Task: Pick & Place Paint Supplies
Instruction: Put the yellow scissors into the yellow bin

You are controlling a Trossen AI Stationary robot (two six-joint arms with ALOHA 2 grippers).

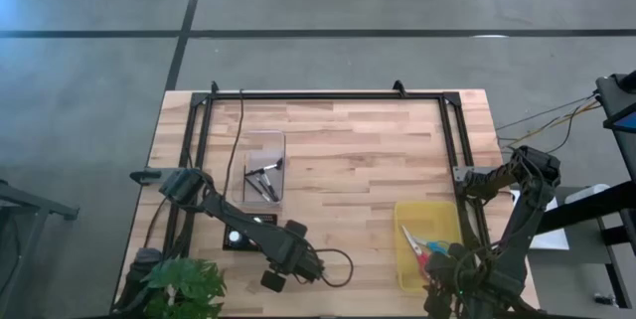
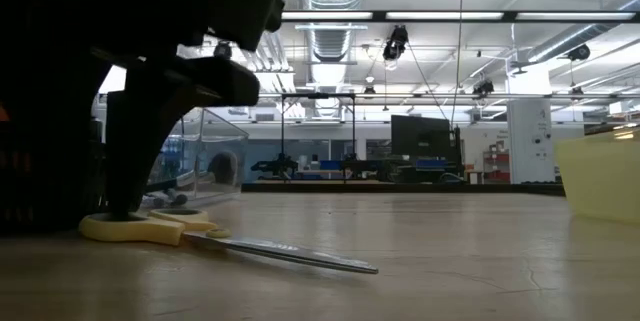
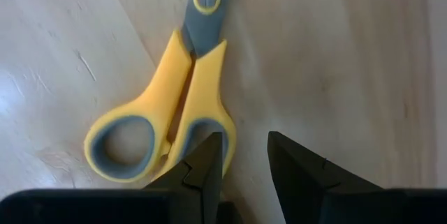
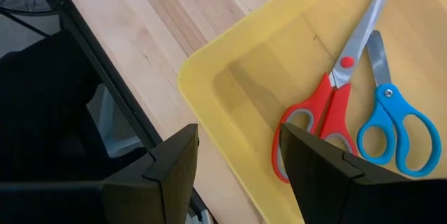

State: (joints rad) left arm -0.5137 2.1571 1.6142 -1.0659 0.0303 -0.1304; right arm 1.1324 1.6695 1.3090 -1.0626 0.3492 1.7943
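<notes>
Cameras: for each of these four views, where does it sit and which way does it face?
High: overhead, straight down on table and both arms.
Low: tabletop level, facing the room; left arm beside yellow scissors.
Left wrist: down past left gripper at yellow scissors.
Right wrist: past right gripper into yellow bin; red scissors, blue scissors.
Shared: low and left wrist show the yellow scissors.

Yellow-handled scissors [image 3: 164, 105] are seen lying flat and closed on the table's near edge, while red-handled scissors [image 4: 328, 109] and blue-handled scissors [image 4: 392, 123] are laid side by side in the yellow bin [image 4: 230, 84] at near right.
</notes>
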